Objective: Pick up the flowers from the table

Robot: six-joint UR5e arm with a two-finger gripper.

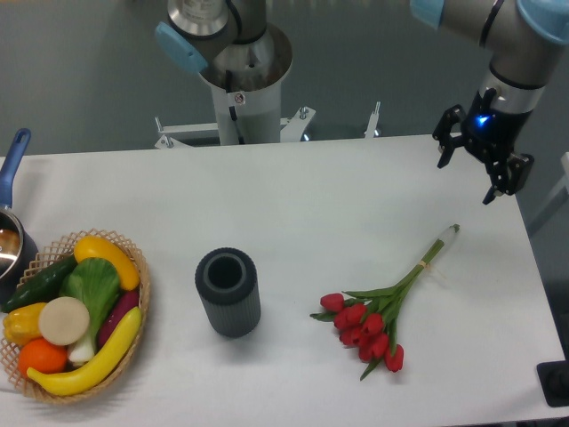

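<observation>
The flowers [378,322] lie flat on the white table [329,196] at the front right: several red tulip buds with green leaves, their bound pale green stems pointing up-right toward the table's right edge. My gripper [465,181] hangs open and empty above the table's far right corner, well beyond the stem tips and apart from them.
A dark grey ribbed cylindrical vase [228,292] stands upright left of the flowers. A wicker basket of vegetables [73,316] sits at the front left. A pot with a blue handle [12,227] is at the left edge. The arm's base [240,80] stands behind the table.
</observation>
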